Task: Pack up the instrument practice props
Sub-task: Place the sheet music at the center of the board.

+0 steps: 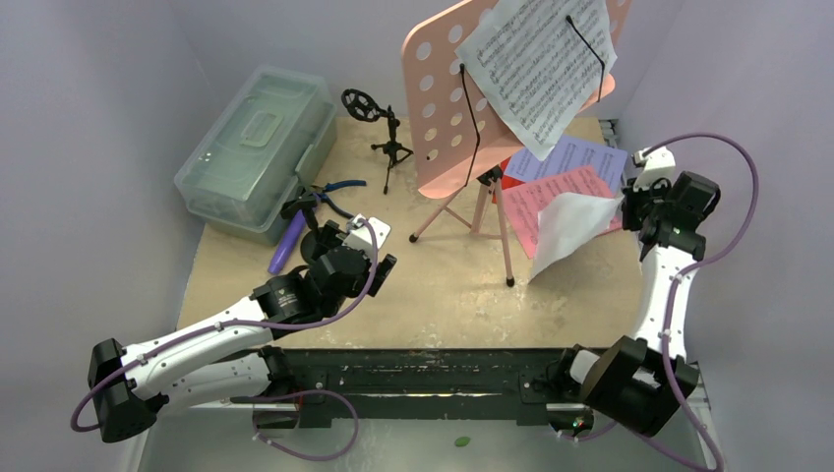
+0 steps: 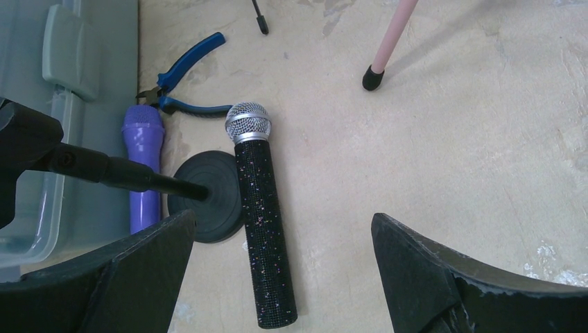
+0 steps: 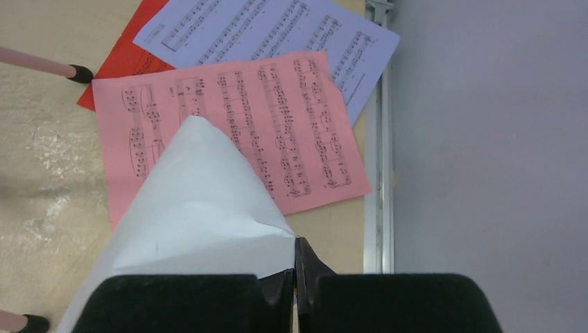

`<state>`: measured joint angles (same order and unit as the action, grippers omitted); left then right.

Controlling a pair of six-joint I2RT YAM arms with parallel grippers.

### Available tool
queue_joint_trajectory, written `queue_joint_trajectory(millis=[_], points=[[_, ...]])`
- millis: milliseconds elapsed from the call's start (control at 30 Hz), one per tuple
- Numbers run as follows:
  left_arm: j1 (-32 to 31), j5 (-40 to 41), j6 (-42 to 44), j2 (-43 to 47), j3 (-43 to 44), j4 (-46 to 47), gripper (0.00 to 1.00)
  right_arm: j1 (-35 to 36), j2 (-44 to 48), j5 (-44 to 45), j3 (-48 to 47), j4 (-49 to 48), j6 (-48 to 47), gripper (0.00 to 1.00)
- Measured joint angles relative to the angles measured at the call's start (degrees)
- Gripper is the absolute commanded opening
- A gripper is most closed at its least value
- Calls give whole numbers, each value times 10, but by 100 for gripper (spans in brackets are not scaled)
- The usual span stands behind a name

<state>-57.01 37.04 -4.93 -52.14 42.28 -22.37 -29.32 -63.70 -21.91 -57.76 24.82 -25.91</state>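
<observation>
My left gripper (image 2: 283,229) hangs open well above the black-silver microphone (image 2: 260,208), which lies on the table beside a black round-based mic stand (image 2: 208,198) and the purple microphone (image 2: 143,159). My right gripper (image 3: 297,257) is shut on a corner of a white page (image 3: 201,201), lifted off a pink page (image 3: 277,118), a lilac page (image 3: 277,35) and a red page (image 3: 132,55). The pink music rack (image 1: 452,98) stands mid-table on its tripod legs with a white sheet (image 1: 541,69) clipped to it. A black mic tripod (image 1: 388,138) stands behind.
The clear greenish case (image 1: 256,147) sits shut at the back left, close to the microphones. Blue-handled pliers (image 2: 184,76) lie next to it. A rack leg (image 2: 388,41) comes down near the left gripper. A metal rail (image 3: 378,173) and a wall bound the right side.
</observation>
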Motion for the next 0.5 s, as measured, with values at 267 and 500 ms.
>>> queue_joint_trajectory(millis=[267, 500], points=[[0, -4, 0, 0, 0, 0, 97, 0, -115, 30, -31, 7, 35, 0], [0, -6, 0, 0, 0, 0, 97, 0, -177, 30, -81, 33, 67, 0]])
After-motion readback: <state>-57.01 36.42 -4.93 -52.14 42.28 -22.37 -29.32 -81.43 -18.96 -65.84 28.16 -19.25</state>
